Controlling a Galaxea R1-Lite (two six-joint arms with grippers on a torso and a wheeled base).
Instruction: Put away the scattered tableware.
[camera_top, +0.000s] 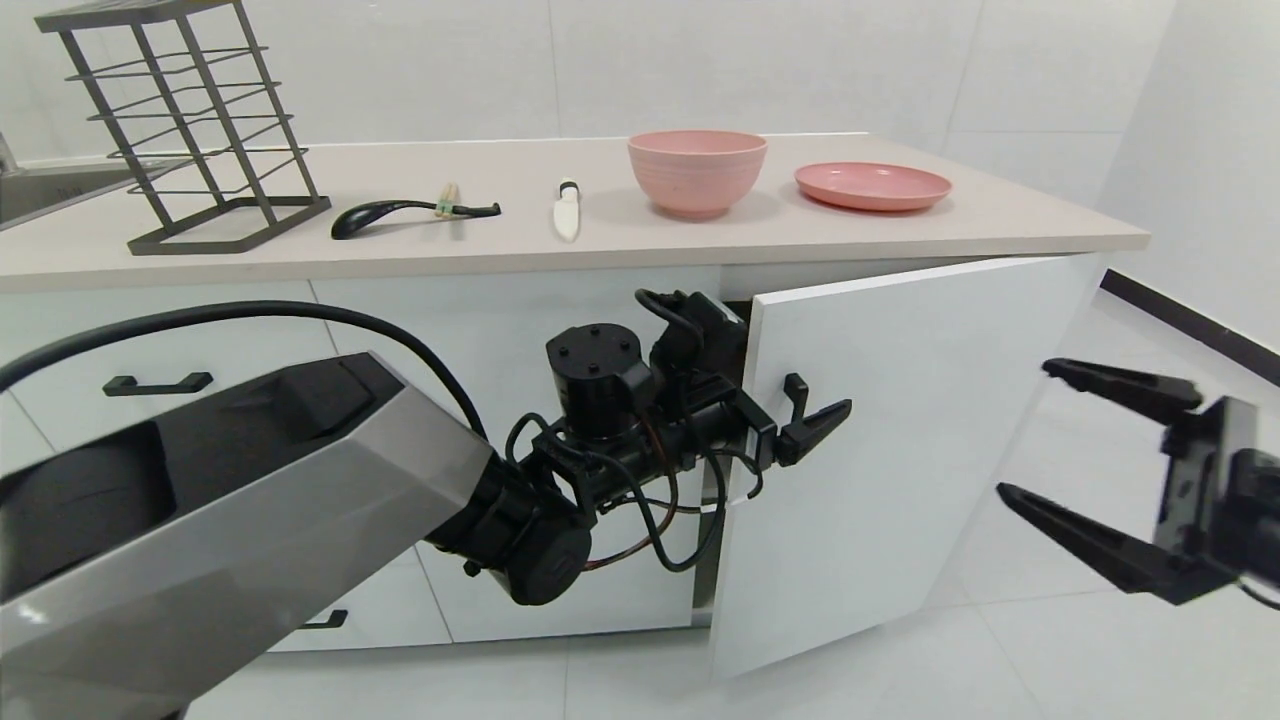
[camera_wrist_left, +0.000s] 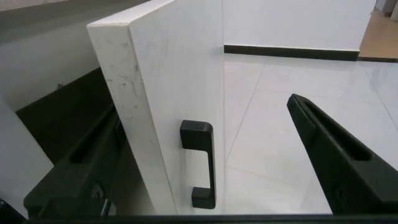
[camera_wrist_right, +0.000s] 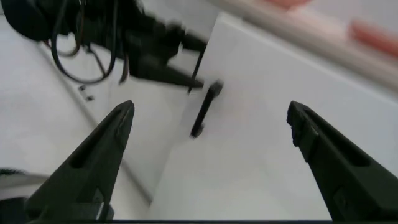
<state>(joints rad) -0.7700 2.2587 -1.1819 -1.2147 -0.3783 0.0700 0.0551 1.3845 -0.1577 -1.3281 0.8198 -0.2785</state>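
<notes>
Spread wide, my left gripper (camera_wrist_left: 201, 106) straddles the edge of the white cabinet door (camera_top: 900, 450); my right gripper (camera_top: 1022, 428) gapes nearby. Above, a round pink bowl (camera_top: 697, 170) and a flat pink plate (camera_top: 872, 185) sit on the beige countertop (camera_top: 900, 235).

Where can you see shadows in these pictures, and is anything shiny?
Head view: soft shadows sit under the pink bowl and pink plate on the counter. Left wrist view: the floor tiles shine faintly, and the cupboard behind the open door is dark.
</notes>
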